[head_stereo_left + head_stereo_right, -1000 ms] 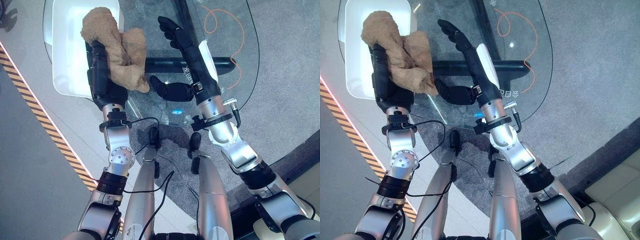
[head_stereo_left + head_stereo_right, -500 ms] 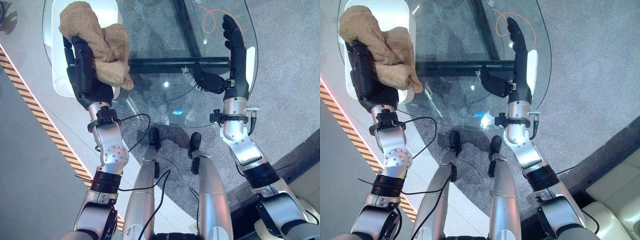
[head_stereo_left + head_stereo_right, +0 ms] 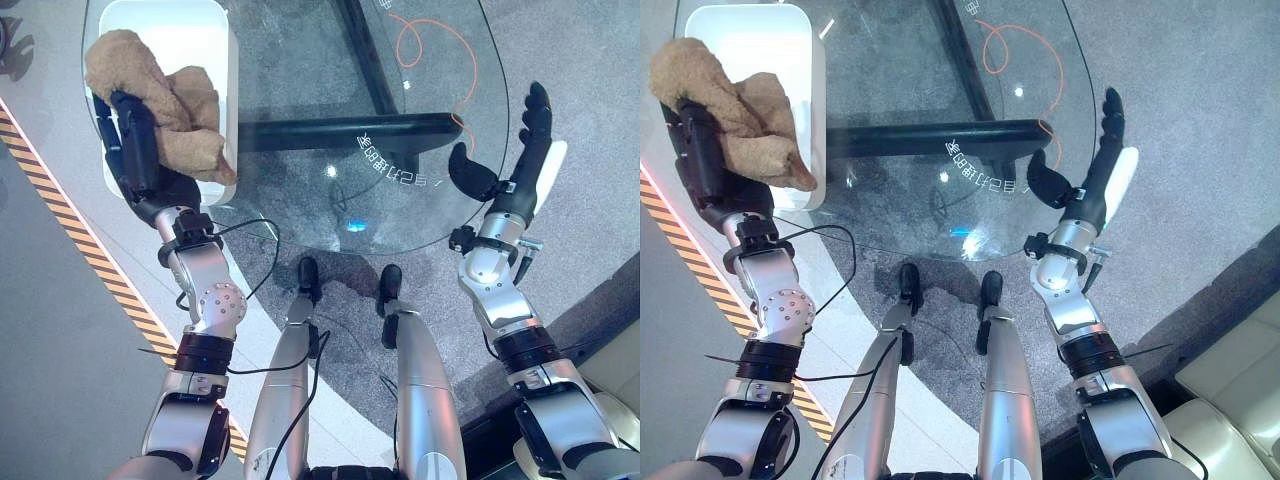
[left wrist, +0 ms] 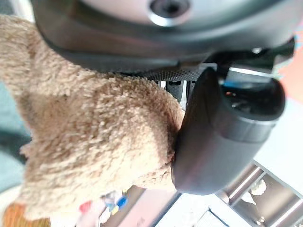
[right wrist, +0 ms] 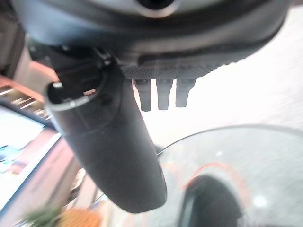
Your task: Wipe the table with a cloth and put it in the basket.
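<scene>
cloth (image 3: 160, 110): drapes over left hand (image 3: 135, 150), fingertips hidden beneath | basket (image 3: 215, 60): far edge cut by frame top, near wall partly behind cloth | orange line (image 3: 430, 45): far loop fully in view | glass table (image 3: 330, 120): far side out of frame

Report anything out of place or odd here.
Nothing is spilled or damaged. The tan cloth hangs bunched in the left hand over the white basket; an orange line loops on the glass table.

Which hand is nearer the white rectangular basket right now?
Left. The left hand holds the tan fluffy cloth over the white rectangular basket; the right hand hangs open past the round glass table's opposite edge.
</scene>
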### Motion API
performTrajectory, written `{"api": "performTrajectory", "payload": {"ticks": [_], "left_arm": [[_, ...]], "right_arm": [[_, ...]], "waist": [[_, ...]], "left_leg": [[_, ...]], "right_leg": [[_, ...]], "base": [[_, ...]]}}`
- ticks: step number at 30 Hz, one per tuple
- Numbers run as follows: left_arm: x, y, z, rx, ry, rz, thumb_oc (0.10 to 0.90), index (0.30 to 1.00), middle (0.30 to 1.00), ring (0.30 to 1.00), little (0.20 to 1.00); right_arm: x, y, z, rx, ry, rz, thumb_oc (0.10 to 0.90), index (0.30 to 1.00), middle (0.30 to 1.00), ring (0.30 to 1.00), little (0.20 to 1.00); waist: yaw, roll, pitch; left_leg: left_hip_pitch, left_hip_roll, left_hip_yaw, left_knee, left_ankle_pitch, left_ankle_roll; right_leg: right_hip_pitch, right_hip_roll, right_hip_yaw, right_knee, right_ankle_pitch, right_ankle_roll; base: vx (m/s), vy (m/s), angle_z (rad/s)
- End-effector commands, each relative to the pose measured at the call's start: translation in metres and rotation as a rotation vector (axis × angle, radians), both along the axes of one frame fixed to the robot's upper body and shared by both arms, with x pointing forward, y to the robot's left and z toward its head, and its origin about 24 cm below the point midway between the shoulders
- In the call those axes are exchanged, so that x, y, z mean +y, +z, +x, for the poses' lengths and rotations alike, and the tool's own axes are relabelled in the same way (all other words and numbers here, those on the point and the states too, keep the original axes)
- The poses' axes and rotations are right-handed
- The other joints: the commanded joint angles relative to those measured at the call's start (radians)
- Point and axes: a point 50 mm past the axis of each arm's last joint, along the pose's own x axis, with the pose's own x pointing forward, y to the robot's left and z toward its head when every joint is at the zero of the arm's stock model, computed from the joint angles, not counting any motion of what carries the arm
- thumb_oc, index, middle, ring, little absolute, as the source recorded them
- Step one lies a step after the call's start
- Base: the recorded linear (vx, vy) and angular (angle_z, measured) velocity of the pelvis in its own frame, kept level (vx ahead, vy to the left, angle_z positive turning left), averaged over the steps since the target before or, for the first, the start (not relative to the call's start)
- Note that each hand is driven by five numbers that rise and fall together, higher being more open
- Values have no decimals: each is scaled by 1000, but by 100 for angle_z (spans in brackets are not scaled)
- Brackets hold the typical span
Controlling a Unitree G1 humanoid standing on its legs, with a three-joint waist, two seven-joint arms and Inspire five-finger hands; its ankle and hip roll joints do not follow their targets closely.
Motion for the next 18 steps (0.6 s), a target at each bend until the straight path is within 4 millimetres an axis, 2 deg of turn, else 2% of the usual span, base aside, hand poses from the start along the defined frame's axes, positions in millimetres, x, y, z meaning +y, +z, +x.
{"api": "performTrajectory", "payload": {"ticks": [1,6,18], "left_arm": [[28,81,-22,-355,204,86,100,300,300,300,200],[40,87,-17,-306,254,71,100,300,300,300,200],[67,127,-5,-173,399,132,100,300,300,300,200]], "right_arm": [[-17,34,-5,-221,-70,63,800,900,900,900,900],[-32,13,0,-131,-157,109,800,900,900,900,900],[-62,-21,3,62,-235,127,800,900,900,900,900]], "waist": [[-5,19,-29],[-8,20,-29],[-22,11,-29]], "left_leg": [[27,-53,51,72,-139,25],[21,-49,53,76,-141,24],[-1,-30,63,95,-147,21]], "right_leg": [[51,72,-25,-71,-26,8],[45,75,-22,-73,-26,7],[31,79,-19,-75,-26,1]], "base": [[-12,19,-3],[-11,13,-5],[-2,0,0]]}}
